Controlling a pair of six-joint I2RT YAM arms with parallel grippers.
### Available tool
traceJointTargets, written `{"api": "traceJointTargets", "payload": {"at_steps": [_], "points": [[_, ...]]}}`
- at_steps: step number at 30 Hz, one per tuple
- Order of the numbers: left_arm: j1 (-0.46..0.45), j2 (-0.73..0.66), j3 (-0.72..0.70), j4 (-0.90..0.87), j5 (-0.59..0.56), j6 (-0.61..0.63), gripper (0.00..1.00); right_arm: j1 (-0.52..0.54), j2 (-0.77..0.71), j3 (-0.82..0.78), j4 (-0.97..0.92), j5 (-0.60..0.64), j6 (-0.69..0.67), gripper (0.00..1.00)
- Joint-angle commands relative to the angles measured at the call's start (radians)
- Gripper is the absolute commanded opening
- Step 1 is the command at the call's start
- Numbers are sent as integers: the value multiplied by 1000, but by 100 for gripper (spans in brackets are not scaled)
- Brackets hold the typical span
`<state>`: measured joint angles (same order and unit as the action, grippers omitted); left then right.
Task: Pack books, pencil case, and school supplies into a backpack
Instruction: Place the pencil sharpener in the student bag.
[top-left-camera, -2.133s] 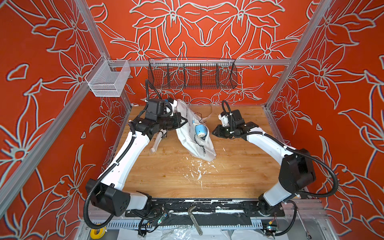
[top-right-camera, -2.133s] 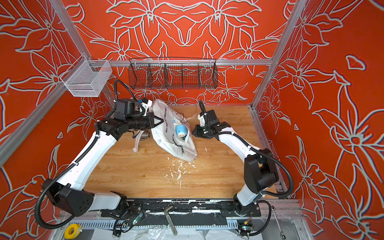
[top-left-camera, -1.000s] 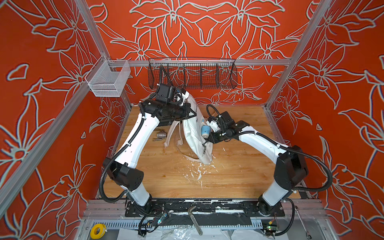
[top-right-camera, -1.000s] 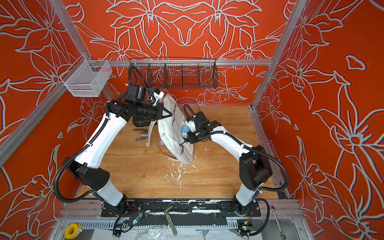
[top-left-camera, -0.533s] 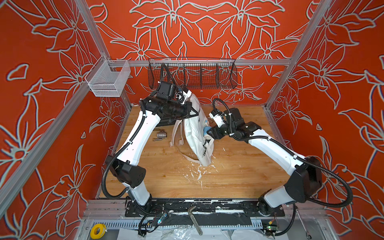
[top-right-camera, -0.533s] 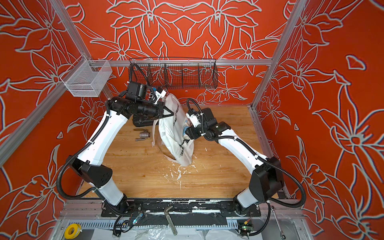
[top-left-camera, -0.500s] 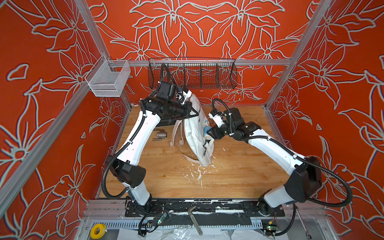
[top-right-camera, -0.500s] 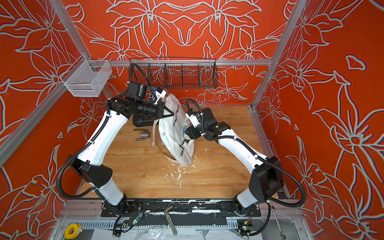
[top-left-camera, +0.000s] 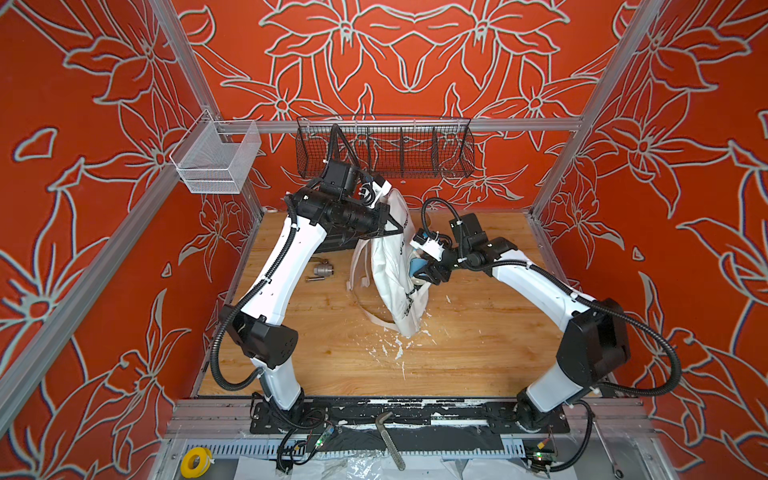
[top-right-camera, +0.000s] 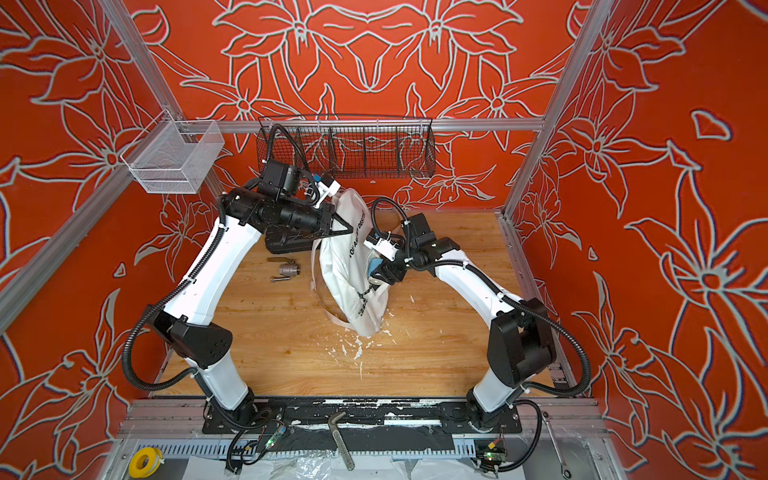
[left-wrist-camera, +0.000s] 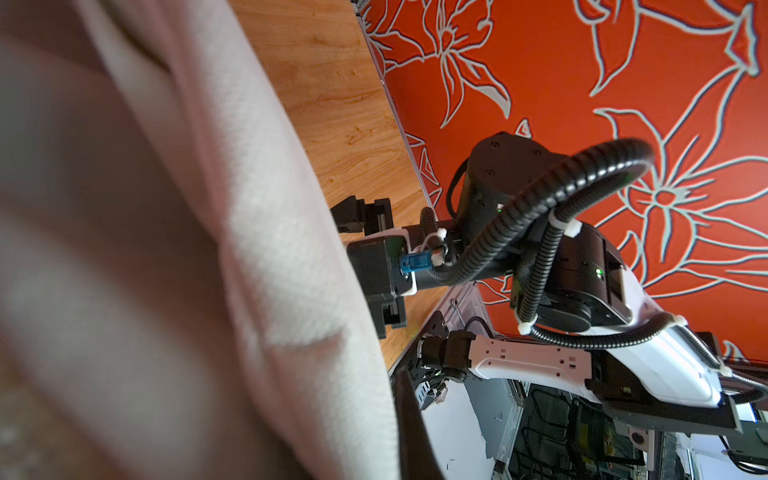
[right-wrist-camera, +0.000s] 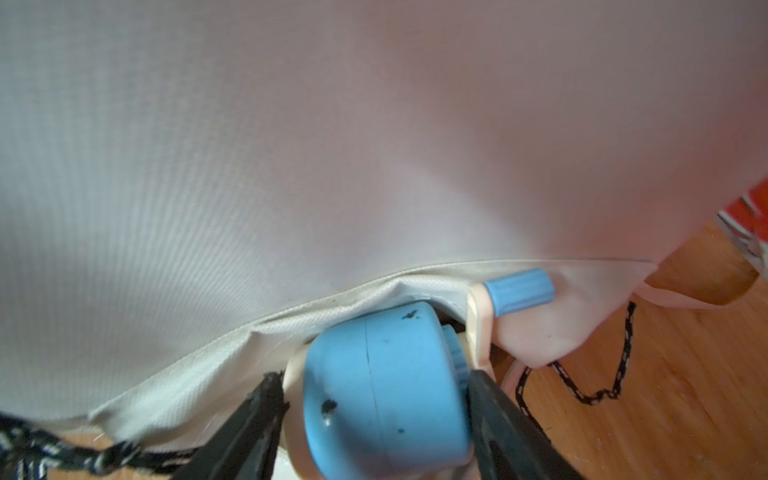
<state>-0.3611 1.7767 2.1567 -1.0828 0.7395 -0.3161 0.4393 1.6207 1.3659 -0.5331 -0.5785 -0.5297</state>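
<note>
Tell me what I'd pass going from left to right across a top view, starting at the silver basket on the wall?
silver mesh basket → metal valve fitting → white backpack → blue pencil sharpener, right at the backpack's edge

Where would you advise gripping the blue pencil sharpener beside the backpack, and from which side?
Probably the pencil sharpener barrel, end to end, keeping off the crank knob, and from the side away from the backpack. The barrel lies crosswise against a fabric edge, so only that side is free; the right gripper flanks it so.
</note>
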Motion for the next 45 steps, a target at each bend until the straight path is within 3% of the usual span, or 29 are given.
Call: {"api": "traceJointTargets", "payload": {"at_steps": [1, 6, 7, 9, 13, 18, 21, 26, 33, 39, 42, 45], "points": [[-8, -12, 60, 55, 56, 46, 0, -17, 5, 11, -82, -135, -73, 71], [-9, -3, 90, 35, 28, 55, 0, -16, -3, -17, -127, -85, -106, 72], [-9, -4, 91, 35, 25, 55, 0, -16, -19, -36, -114, -84, -99, 74], [-9, -3, 92, 39, 24, 54, 0, -14, -49, -85, -71, -73, -91, 97], [-14, 7, 104, 40, 35, 49, 0, -10, -64, -134, -2, -19, -72, 97], [-34, 18, 105, 27, 34, 62, 0, 12, -50, -140, 94, 114, -4, 83], [-39, 18, 107, 25, 31, 64, 0, 18, -76, -173, 142, 99, -7, 70], [-38, 24, 127, 42, 10, 58, 0, 23, -105, -174, 63, 22, -77, 44], [-38, 52, 168, 19, -54, 97, 0, 20, -179, -165, -101, -123, -171, 38], [-38, 50, 173, 32, -77, 120, 0, 4, -131, -134, -246, -257, -205, 32], [-38, 40, 173, 39, -73, 120, 0, 5, -102, -147, -233, -188, -190, 28], [-38, 38, 178, 36, -51, 111, 0, 11, -62, -124, -244, 2, -153, 15]]}}
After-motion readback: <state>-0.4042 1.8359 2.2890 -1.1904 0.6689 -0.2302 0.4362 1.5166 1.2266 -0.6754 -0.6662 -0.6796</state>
